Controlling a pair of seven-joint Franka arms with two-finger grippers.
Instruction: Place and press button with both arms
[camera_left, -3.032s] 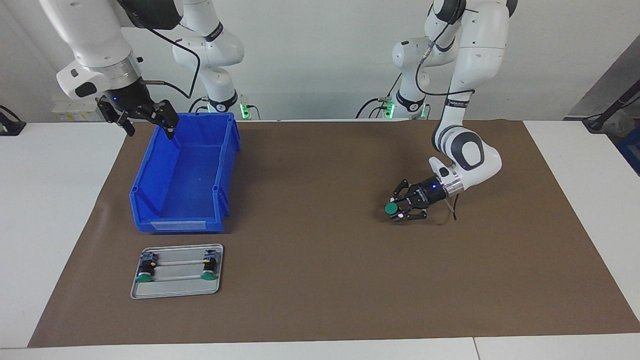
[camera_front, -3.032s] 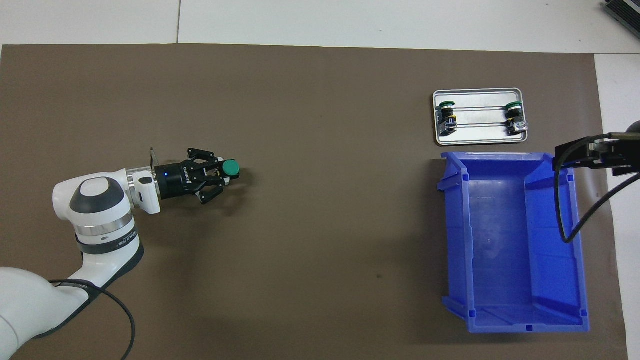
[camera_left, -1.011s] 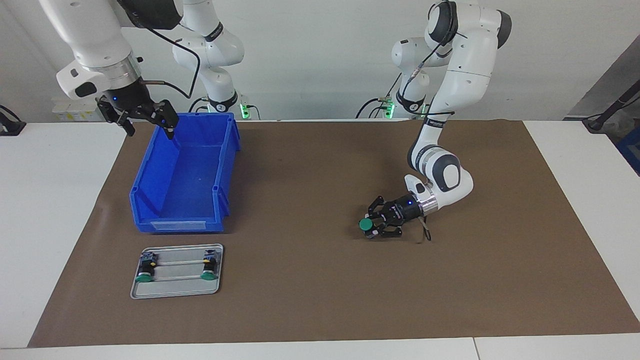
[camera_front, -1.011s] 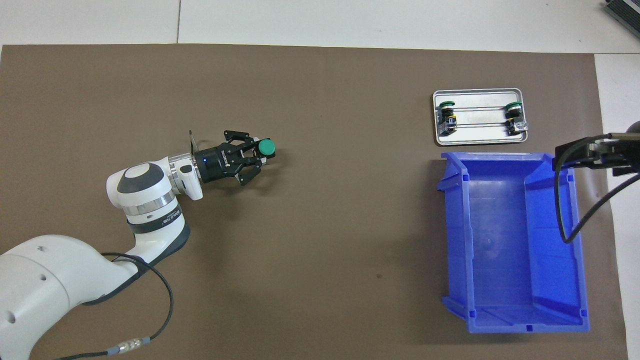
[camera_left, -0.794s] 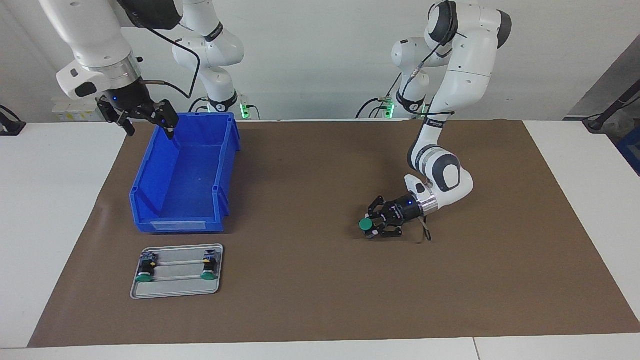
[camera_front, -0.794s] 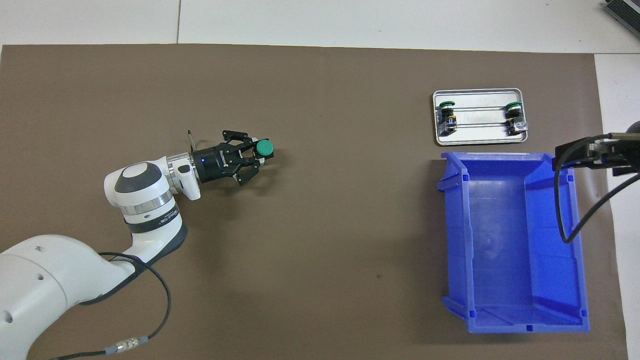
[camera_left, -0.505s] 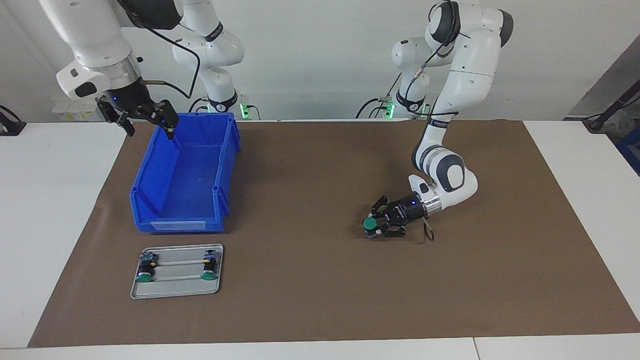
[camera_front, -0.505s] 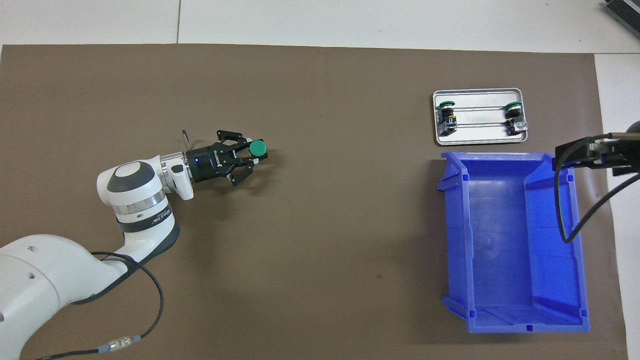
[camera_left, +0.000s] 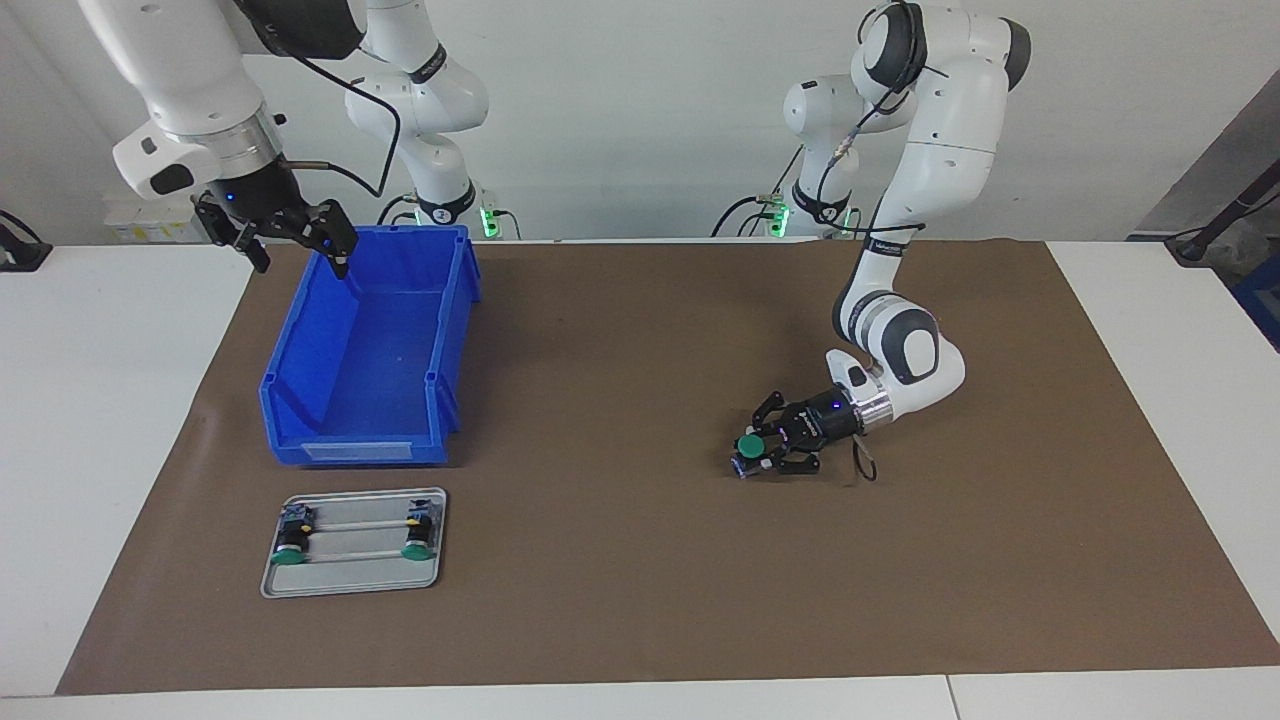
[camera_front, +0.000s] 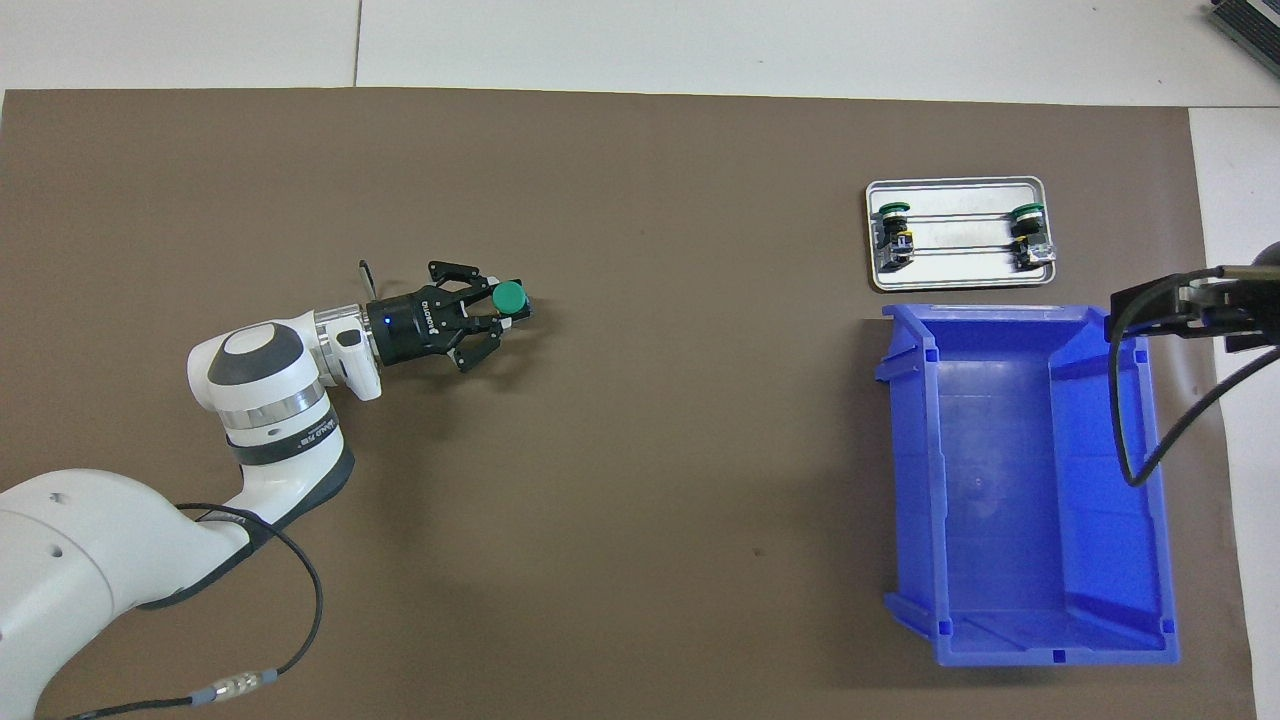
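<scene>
Button (camera_left: 751, 445) still low, bin (camera_left: 372, 350) well apart

The small push-button switch with a round flat green cap (camera_left: 750, 444) (camera_front: 509, 296) and short black body stands cap-up, low over the brown mat, clamped between black gripper fingers.

1. The mat (camera_left: 620, 560) over the desk (camera_left: 110, 420) looks like matt brown paper, slightly wrinkled at one edge.
2. The bin (camera_left: 375, 350) is glossy blue plastic.
3. The tray (camera_left: 352, 589) is brushed, dull-shining metal.
4. The arms (camera_left: 935, 130) have smooth, glossy white shells.
</scene>
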